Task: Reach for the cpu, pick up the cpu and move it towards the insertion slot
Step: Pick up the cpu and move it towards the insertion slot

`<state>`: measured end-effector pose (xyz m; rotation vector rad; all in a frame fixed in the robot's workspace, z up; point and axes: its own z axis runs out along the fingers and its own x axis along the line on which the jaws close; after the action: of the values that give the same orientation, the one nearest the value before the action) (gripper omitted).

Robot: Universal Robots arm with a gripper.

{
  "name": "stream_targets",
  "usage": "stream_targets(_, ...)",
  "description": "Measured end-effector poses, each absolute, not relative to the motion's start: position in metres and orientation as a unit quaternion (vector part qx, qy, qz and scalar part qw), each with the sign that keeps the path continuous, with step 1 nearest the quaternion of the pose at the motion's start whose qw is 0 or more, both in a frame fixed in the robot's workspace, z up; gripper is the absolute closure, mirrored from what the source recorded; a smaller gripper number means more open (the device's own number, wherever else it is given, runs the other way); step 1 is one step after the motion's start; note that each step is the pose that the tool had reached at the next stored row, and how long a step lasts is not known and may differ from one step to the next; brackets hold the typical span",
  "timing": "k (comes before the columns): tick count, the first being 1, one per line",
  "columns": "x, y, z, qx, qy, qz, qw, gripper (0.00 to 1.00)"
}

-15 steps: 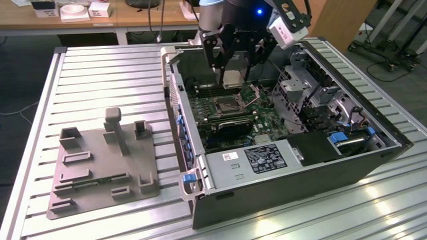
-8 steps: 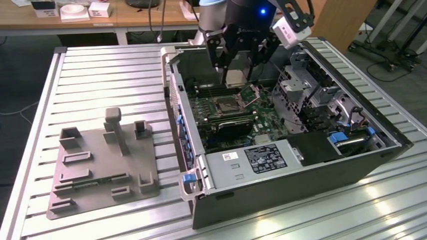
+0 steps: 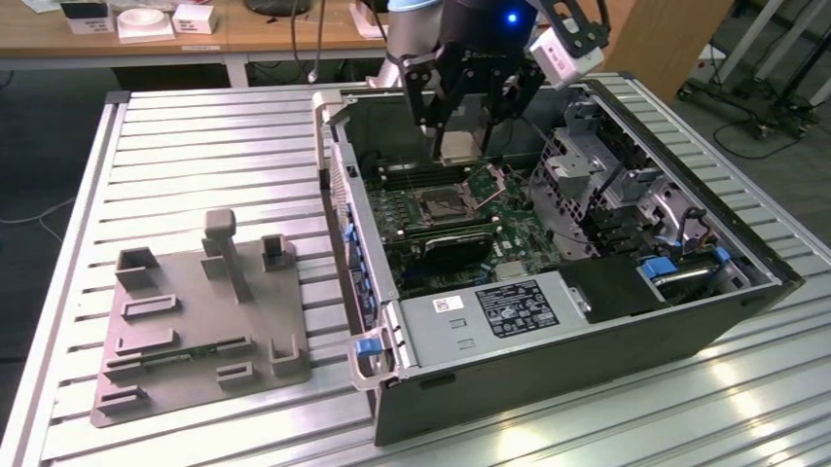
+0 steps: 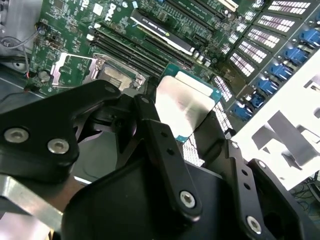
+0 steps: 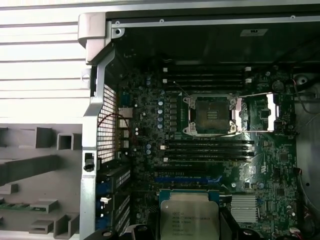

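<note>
In the exterior view the tool (image 3: pixel 460 146) hangs inside the open computer case (image 3: pixel 727 321), its dark fingers pinching the cpu (image 3: pixel 460 146) by two opposite edges; the chip is held clear of the board, above the insertion slot (image 3: pixel 439 202) and a little toward the far wall of the case; the socket's hinged metal flap (image 3: pixel 491 185) stands raised on the exterior view's right of the dark square. In the second wrist view the cpu (image 4: pixel 186 107) shows its silvery top between the black fingers (image 4: pixel 162 145), with the insertion slot (image 4: pixel 116 77) beyond it on the green board. In the first wrist view the cpu (image 5: pixel 188 217) sits near the frame edge, well apart from the insertion slot (image 5: pixel 211 114), whose flap (image 5: pixel 255 112) lies folded open beside it. The case lies on its side on the ribbed metal tabletop (image 3: pixel 195 156); a grey plastic tray (image 3: pixel 195 321) rests on the tabletop at the exterior view's left of the case, with a narrow green memory stick (image 3: pixel 195 352) lying in it.
</note>
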<state>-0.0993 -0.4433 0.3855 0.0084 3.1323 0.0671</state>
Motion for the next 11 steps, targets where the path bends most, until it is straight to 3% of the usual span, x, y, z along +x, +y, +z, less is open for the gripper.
stream_targets(11,-0.0981,-0.4432,0.3854,0.003,1.0,0.021,0.004,0.46)
